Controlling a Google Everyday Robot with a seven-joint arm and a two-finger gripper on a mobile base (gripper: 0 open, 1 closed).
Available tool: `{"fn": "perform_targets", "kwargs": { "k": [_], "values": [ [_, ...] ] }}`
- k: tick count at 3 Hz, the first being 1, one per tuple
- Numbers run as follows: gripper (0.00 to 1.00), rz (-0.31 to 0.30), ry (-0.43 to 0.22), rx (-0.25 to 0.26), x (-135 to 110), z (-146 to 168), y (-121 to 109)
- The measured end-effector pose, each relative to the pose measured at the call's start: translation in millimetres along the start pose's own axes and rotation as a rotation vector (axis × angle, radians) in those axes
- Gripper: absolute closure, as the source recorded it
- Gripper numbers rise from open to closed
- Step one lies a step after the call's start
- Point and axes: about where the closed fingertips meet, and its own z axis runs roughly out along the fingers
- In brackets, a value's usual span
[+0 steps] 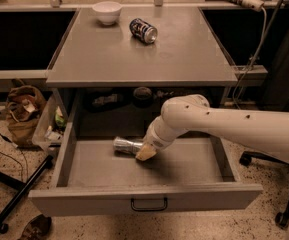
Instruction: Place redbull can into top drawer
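Observation:
The top drawer (144, 196) is pulled out wide, grey, with a small dark wire handle on its front panel. The redbull can (127, 145), slim and silver, lies on its side on the drawer floor near the back middle. My gripper (145, 152) reaches down into the drawer from the right on a white arm and is at the can's right end. Its cream fingertips (146, 153) sit against the can.
On the cabinet top lie a short dark blue can (143, 30) on its side and a white bowl (107, 11) at the back left. A brown bag (25, 111) and clutter stand left of the drawer; chair legs (284, 204) are at the right.

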Motion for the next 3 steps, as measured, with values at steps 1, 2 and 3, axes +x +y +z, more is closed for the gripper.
{"fn": "perform_targets", "kwargs": {
  "k": [1, 2, 3],
  "values": [
    [0.1, 0.0, 0.0, 0.0, 0.0, 0.0, 0.0],
    [0.0, 0.0, 0.0, 0.0, 0.0, 0.1, 0.1],
    [0.0, 0.0, 0.0, 0.0, 0.0, 0.1, 0.1]
  ]
}}
